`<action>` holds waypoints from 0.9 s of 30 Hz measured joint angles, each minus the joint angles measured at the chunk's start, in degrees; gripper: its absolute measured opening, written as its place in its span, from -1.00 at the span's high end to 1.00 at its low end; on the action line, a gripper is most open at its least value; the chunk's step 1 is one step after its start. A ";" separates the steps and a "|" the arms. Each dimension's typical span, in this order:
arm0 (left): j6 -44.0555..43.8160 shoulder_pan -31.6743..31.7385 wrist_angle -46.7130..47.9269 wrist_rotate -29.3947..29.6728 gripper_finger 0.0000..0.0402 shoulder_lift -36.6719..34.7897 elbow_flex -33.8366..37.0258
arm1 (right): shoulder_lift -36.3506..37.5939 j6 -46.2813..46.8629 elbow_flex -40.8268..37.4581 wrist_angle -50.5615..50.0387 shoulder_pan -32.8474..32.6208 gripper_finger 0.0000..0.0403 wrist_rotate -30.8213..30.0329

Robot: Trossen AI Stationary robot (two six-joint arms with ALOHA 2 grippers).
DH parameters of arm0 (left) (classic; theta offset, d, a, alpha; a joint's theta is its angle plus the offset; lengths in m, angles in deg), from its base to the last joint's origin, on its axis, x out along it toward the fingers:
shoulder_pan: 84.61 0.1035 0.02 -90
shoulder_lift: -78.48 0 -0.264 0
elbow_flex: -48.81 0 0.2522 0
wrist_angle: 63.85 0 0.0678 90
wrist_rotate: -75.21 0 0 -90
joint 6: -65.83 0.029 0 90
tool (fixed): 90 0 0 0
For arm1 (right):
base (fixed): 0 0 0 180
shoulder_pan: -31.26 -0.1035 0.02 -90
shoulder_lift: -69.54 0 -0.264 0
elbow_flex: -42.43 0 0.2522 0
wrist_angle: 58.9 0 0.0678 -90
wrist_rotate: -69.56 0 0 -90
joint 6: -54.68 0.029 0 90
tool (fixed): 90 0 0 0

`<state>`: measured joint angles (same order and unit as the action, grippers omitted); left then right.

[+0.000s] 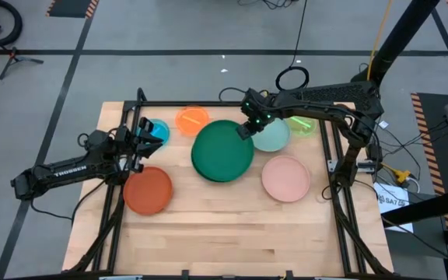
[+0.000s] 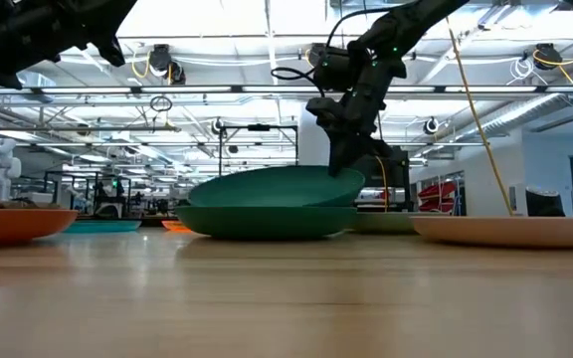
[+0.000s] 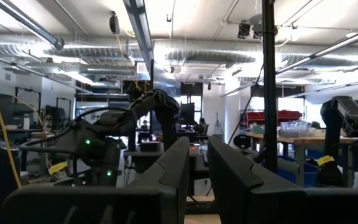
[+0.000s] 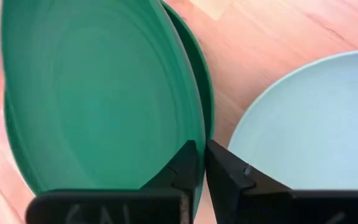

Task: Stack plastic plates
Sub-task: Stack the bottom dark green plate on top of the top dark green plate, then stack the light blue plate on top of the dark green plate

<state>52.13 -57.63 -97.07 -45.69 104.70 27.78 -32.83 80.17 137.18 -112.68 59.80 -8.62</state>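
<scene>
Two large dark green plates (image 1: 222, 152) lie one on the other mid-table. The upper one (image 2: 267, 184) is tilted, and its left part rests on the lower one (image 2: 267, 221). My right gripper (image 1: 248, 128) is shut on the upper plate's far-right rim. Around them are the pale mint plate (image 1: 274, 136), lime green plate (image 1: 303, 125), pink plate (image 1: 285, 178), small orange plate (image 1: 192, 118), blue plate (image 1: 159, 131) and orange-red plate (image 1: 148, 190). My left gripper (image 1: 141, 138) hovers slightly open beside the blue plate, holding nothing. My right gripper pinches the upper dark green plate's rim (image 4: 199, 134) between its two fingers, on the side toward the pale mint plate. The fingers come from above, slanting down. That edge (image 2: 341, 177) is raised off the lower plate while the opposite edge (image 2: 195, 196) rests on it.
The pale mint plate (image 4: 303, 124) lies close beside the held rim. A black frame (image 1: 329, 167) runs along the table's sides and far edge. Bare wood (image 1: 216, 233) stretches across the near half of the table. Cables lie on the floor beyond.
</scene>
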 joint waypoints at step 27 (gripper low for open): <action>-10.88 -0.24 1.40 -0.41 0.68 -0.01 0.00 | 5.39 -11.01 0.02 0.00 -3.69 0.23 -2.91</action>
<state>41.24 -57.87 -95.67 -46.10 104.70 27.78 -27.44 69.16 137.20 -112.68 56.11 -11.53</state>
